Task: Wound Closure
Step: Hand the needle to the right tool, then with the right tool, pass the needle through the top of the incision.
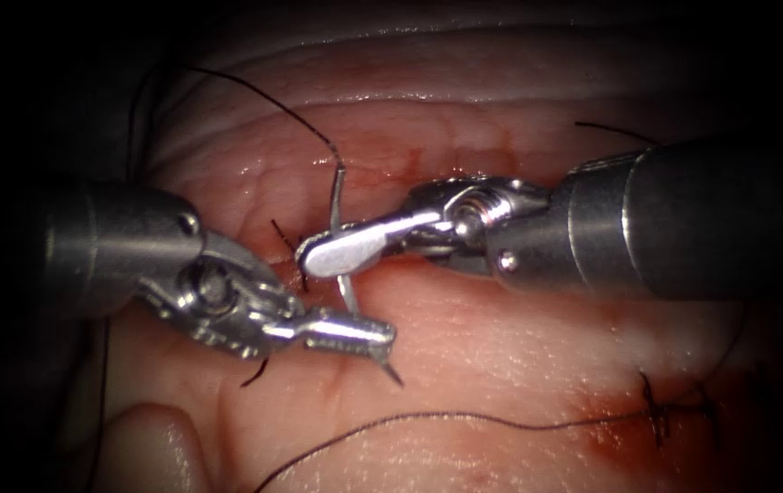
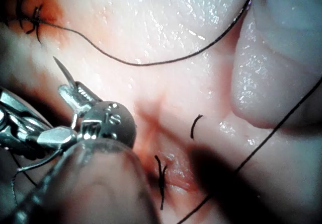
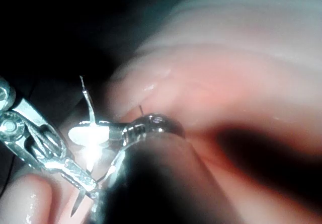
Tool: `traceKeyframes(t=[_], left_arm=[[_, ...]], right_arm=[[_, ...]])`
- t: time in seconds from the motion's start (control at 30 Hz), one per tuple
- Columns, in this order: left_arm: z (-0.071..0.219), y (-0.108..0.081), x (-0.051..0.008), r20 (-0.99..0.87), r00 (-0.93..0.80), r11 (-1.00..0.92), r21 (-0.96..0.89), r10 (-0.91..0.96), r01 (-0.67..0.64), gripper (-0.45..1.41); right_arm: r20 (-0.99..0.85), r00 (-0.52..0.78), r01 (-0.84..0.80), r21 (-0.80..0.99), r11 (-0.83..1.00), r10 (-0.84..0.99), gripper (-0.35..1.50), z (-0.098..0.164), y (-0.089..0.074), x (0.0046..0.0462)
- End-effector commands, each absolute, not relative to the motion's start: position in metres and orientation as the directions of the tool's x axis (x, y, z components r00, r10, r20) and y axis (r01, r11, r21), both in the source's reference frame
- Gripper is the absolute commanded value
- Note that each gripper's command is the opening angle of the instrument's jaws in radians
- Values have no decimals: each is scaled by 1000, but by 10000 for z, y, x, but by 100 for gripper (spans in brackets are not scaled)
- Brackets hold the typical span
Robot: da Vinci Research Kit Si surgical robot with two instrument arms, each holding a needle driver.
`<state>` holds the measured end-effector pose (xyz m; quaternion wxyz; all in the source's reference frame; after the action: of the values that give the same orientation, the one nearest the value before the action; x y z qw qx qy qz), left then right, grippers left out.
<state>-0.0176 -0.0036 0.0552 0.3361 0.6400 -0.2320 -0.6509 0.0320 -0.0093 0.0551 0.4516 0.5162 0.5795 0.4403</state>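
Your left tool [image 1: 355,336] enters from the left with its wrist angled down and rightward, jaws clamped on the needle [image 1: 344,274] close to its point. Your right tool [image 1: 332,254] reaches in level from the right, its shaft nearly horizontal and wrist straight, jaws closed across the needle's mid-curve. Your two tips sit just apart, right above left.

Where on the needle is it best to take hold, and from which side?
Mid-curve, from the right, jaws square across it: that leaves the tip and thread end of the needle free. The right end effector holds it so now; the left end effector holds it just behind the tip. It seems out of the tissue.
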Motion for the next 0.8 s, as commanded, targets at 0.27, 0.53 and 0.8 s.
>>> traceKeyframes(t=[0.27,0.53,0.8], left_arm=[[550,-27,-178,-844,-1,-839,533,-537,109,101],[552,-30,-161,-903,-122,-911,409,-413,54,110],[573,-34,-146,-953,-211,-974,226,-218,-10,22]], right_arm=[[-73,-96,147,985,87,993,-35,566,-86,318],[-143,-206,-35,990,139,968,-35,567,-75,306],[-336,-242,-261,926,273,910,-35,578,-61,304]])
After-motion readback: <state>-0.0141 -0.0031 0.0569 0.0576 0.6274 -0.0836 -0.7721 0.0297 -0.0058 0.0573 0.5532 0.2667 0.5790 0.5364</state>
